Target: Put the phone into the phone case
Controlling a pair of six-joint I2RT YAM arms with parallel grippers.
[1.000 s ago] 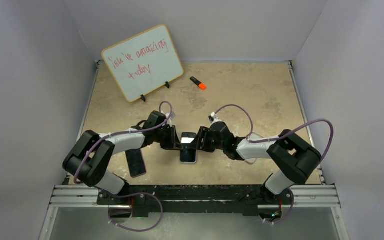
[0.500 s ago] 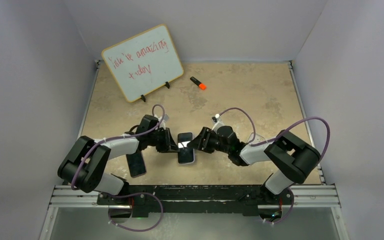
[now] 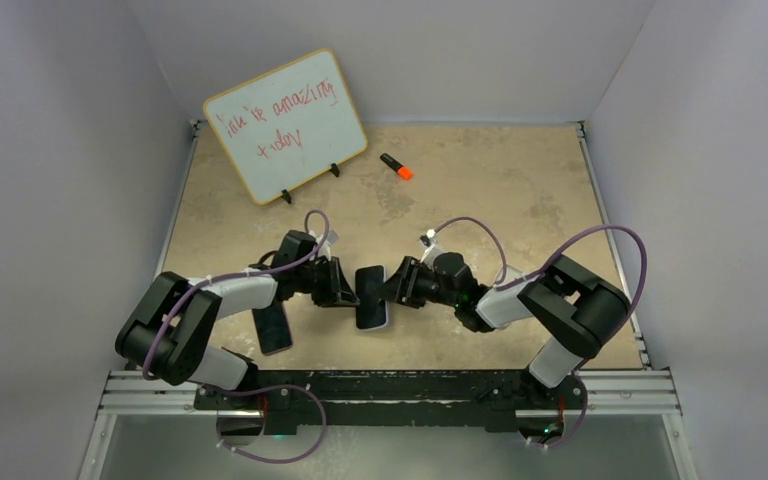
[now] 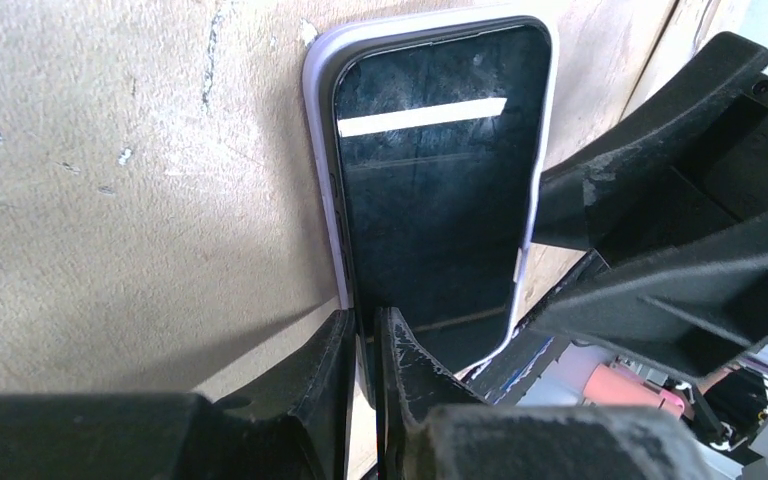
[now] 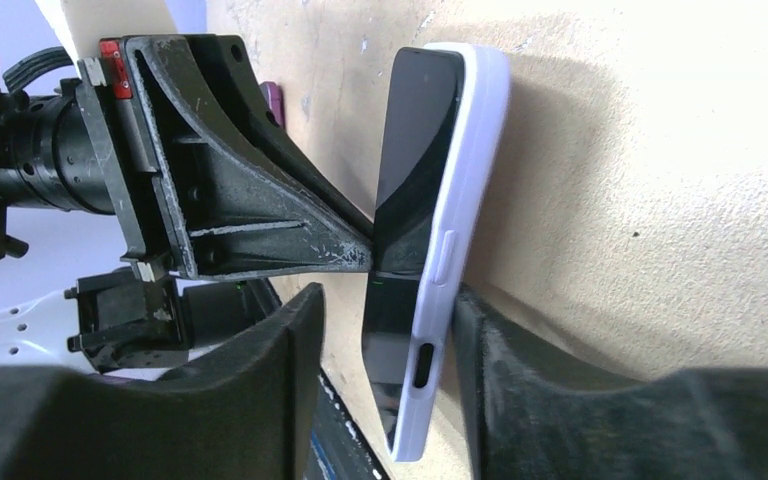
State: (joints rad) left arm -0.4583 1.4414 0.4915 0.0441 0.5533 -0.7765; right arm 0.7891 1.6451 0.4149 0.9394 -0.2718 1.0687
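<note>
The black glass-fronted phone (image 4: 430, 200) lies partly seated in the pale lilac plastic case (image 5: 475, 150), one end apparently proud; left gripper (image 4: 365, 320) clenched on its edge, right gripper (image 5: 388, 300) spread astride.

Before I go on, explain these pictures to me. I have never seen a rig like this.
These are two robot arms bolted to the near edge of a table: the left arm and the right arm. One picture looks down from above and behind them. The other two come from a camera on each wrist, so each shows its own pincer up close. On the table are a whiteboard on a stand, an orange marker and a flat dark device. Between the arms is a black phone in a pale lilac case. The left pincer is nearly shut, its tips pinching the phone's edge. The right pincer is open, one finger on each side of phone and case. Only the left one grips it.
</note>
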